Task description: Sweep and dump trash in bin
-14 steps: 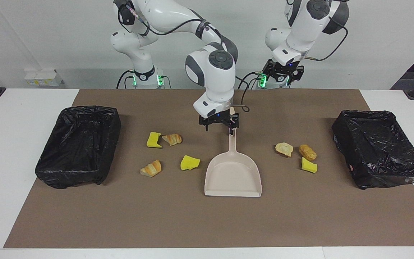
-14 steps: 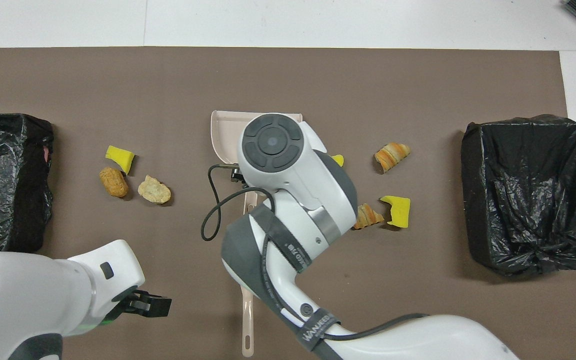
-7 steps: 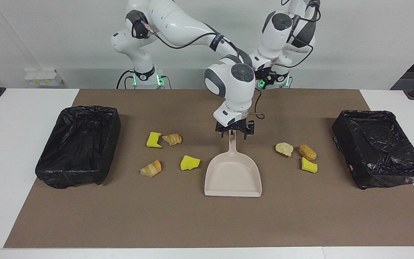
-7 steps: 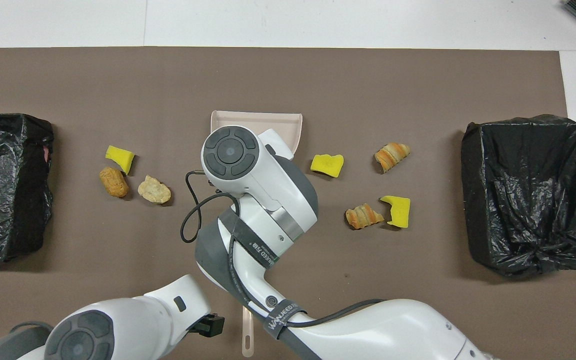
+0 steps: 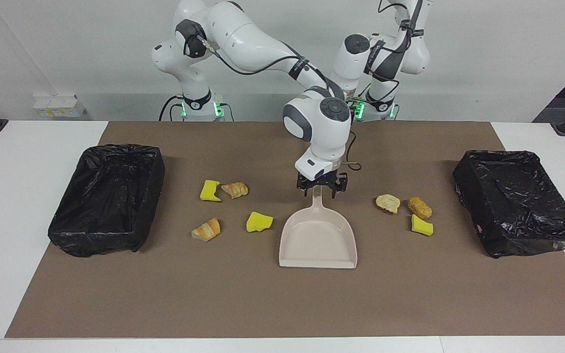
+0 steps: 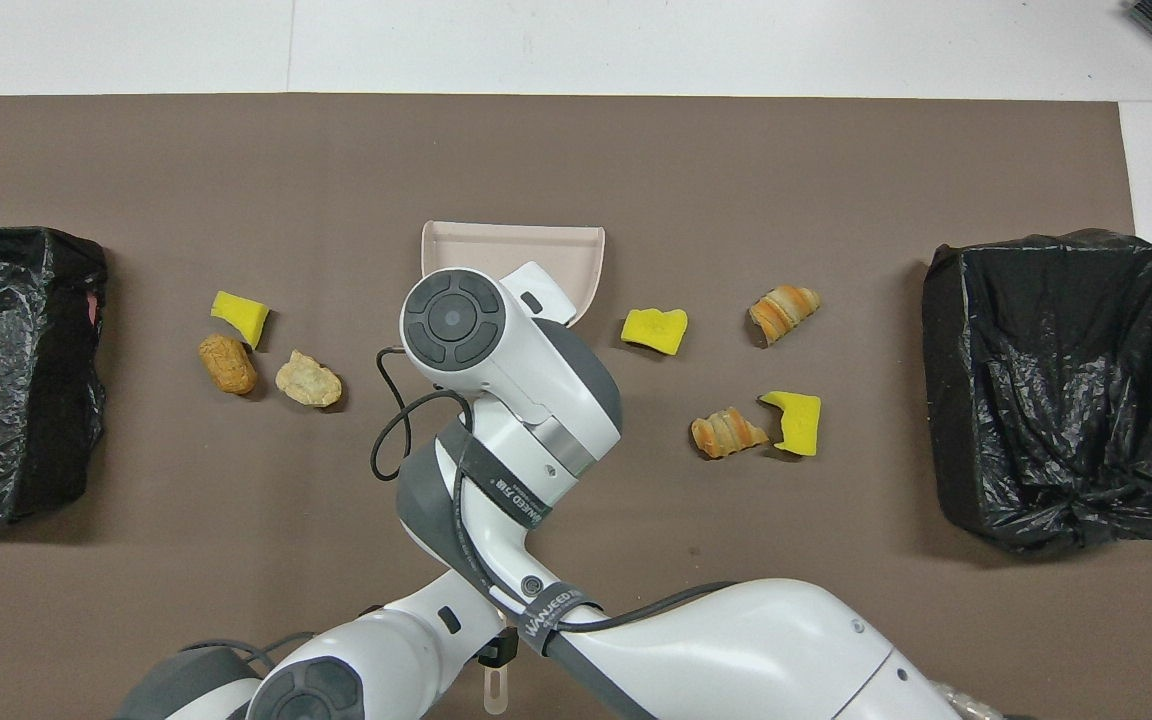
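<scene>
Right gripper [image 5: 321, 192] is dropping toward dustpan [image 5: 318, 240] handle, fingers still above it, not yet clamped; left gripper hidden.

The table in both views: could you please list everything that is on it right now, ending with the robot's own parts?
table: one, white, under everything
mat: one, brown, covers most of the table
bins: two, lined with black bags, one at each end of the mat
dustpan: one, pale beige, middle of the mat, handle toward the robots
sponge bits: three, bright yellow, two toward the right arm's end, one toward the left arm's
bread pieces: four, golden-brown and tan, two on each side of the dustpan
right gripper: one, black, at the dustpan's handle
left gripper: one, black, mostly hidden, over the handle's end
</scene>
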`<state>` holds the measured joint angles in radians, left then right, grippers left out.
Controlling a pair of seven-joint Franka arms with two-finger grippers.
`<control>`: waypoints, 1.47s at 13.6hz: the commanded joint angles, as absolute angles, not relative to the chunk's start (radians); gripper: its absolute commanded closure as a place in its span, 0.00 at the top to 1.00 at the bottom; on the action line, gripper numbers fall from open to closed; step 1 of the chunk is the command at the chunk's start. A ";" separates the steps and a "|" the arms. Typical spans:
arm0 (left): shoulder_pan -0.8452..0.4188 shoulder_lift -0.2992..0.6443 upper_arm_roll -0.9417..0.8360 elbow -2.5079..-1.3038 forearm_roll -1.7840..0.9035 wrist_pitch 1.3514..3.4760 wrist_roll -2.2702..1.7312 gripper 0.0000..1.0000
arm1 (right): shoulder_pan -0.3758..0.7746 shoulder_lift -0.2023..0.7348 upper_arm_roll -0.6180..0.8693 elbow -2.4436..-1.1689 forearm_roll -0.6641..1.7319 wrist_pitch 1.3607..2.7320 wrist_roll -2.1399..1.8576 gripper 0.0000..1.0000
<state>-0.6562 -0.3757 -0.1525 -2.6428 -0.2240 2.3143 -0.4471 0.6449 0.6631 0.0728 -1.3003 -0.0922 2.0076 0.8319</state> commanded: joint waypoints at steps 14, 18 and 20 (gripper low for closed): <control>-0.716 -0.262 -0.130 -2.614 -0.233 2.409 -0.492 0.00 | 0.615 0.634 0.083 -1.391 -0.097 2.074 0.764 0.69; -0.646 -0.288 -0.129 -2.585 -0.232 2.295 -0.430 0.00 | 0.614 0.634 0.083 -1.390 -0.097 2.075 0.764 0.56; -0.595 -0.328 -0.129 -2.577 -0.232 2.208 -0.372 0.00 | 0.614 0.634 0.083 -1.393 -0.095 2.097 0.764 0.51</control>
